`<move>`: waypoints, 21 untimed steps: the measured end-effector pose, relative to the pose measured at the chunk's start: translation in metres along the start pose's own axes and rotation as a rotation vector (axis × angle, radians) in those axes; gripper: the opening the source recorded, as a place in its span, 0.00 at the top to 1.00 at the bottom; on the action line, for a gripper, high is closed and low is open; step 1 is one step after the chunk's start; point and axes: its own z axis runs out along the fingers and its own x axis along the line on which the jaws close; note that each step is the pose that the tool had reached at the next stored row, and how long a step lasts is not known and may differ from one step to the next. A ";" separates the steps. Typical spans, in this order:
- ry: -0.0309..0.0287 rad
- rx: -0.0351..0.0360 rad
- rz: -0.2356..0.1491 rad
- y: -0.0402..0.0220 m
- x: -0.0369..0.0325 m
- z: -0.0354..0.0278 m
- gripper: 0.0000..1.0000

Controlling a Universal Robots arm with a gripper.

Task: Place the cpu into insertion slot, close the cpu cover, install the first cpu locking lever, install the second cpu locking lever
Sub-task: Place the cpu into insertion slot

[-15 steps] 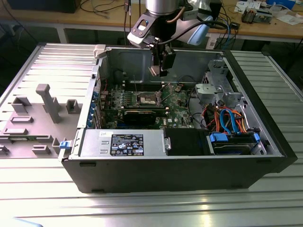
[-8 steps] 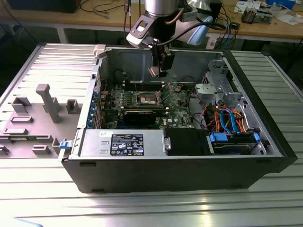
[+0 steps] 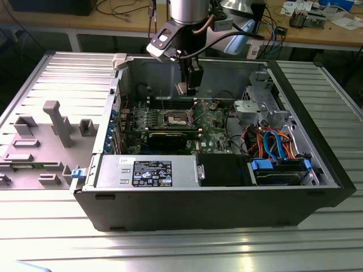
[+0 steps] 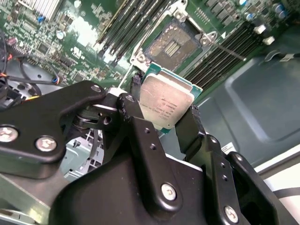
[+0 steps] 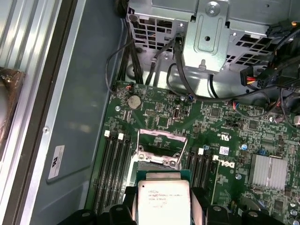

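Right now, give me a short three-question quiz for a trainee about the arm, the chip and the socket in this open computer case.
1. True or false: the pincer is shut on the cpu.
2. Pick one. The insertion slot is: A) holding a chip; B) bare, with no chip in it; C) hidden under a card.
3. Fill the gap: the cpu is held ___ the green circuit board, not seated in it.

Key: 1 true; 2 B; 3 above.
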 end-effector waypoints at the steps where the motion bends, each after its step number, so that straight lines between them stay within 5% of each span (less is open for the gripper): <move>1: 0.0000 0.0013 0.004 -0.0002 0.0000 -0.0001 0.45; 4: 0.0009 0.0067 0.017 -0.0003 0.0000 0.0000 0.45; 21: 0.0014 0.0099 0.020 -0.0003 0.0000 0.0006 0.45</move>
